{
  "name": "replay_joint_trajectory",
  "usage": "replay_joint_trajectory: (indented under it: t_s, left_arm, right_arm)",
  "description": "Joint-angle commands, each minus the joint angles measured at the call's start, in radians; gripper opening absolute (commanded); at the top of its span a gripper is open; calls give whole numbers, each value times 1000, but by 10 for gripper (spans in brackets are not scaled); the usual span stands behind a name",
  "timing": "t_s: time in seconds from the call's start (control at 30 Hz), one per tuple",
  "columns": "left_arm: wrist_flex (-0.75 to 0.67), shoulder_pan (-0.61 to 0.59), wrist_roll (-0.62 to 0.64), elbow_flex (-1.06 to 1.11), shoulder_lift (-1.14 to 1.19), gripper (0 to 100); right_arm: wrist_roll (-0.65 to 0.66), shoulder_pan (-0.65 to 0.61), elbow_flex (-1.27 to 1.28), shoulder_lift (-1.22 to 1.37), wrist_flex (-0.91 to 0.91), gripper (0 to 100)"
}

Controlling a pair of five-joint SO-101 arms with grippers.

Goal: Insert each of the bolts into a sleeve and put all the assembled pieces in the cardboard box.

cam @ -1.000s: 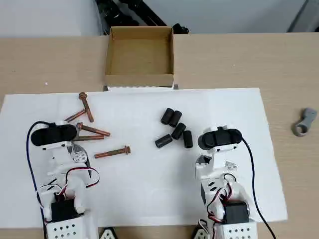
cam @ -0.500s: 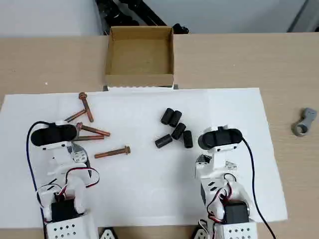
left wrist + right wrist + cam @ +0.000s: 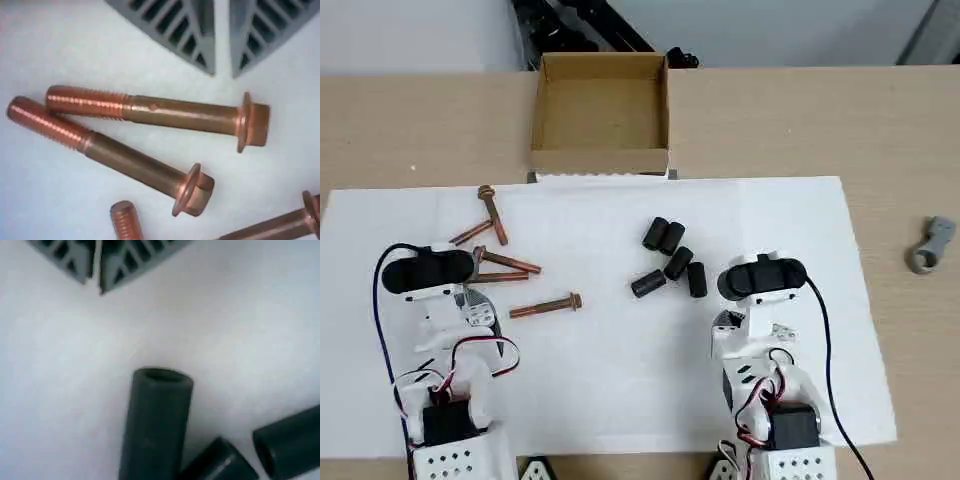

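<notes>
Several copper bolts point(image 3: 546, 305) lie scattered on the left of the white sheet. Several black sleeves point(image 3: 678, 262) cluster at its middle. The open cardboard box point(image 3: 601, 158) stands at the sheet's far edge with nothing in it. The left arm point(image 3: 428, 272) sits beside the bolts. My left gripper point(image 3: 223, 75) is shut on nothing, just above two bolts point(image 3: 160, 112) lying side by side. The right arm point(image 3: 761, 279) is just right of the sleeves. My right gripper point(image 3: 96, 287) is also shut and holds nothing, a short way from a sleeve's open end point(image 3: 155, 430).
The white sheet point(image 3: 620, 380) covers most of the wooden table. A small grey part point(image 3: 930, 245) lies on the bare wood at the far right. Dark equipment point(image 3: 570, 25) sits behind the box.
</notes>
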Motion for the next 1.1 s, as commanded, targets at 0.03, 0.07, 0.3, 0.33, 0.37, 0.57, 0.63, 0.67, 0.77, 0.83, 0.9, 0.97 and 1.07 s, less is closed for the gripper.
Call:
replay_joint_trajectory:
  t_s: [0.03,0.07,0.3,0.33,0.37,0.57,0.63,0.67,0.77,0.83,0.9,0.97,1.07]
  left_arm:
    - [-25,0,2,-15,-6,9]
    - [-25,0,2,-15,-6,9]
    - [-25,0,2,-15,-6,9]
    - [-25,0,2,-15,-6,9]
    - [-25,0,2,-15,-6,9]
    - [-25,0,2,-15,-6,9]
    - [-25,0,2,-15,-6,9]
    - [-25,5,0,-15,-6,9]
    - [-25,5,2,-15,-6,9]
    - [-25,5,2,-15,-6,9]
    - [-25,5,2,-15,-6,9]
    - [-25,5,2,-15,-6,9]
    - [-25,5,3,-15,-6,9]
  right_arm:
    - [-9,2,-3,-13,-18,7]
    - [-9,2,-3,-13,-18,7]
    - [-5,-19,-3,-13,-18,7]
    - [-3,-24,-3,-13,-18,7]
    - [-3,-27,-3,-13,-18,7]
    - [-3,-28,-3,-13,-18,7]
    - [-3,-27,-3,-13,-18,7]
    - [-3,-27,-5,-13,-16,7]
    - [-2,-28,-9,-13,-7,6]
    - [-2,-28,-9,-13,-7,5]
    - [-2,-28,-9,-13,-7,5]
    - [-2,-28,-9,-13,-5,5]
    - [-2,-28,-12,-13,7,5]
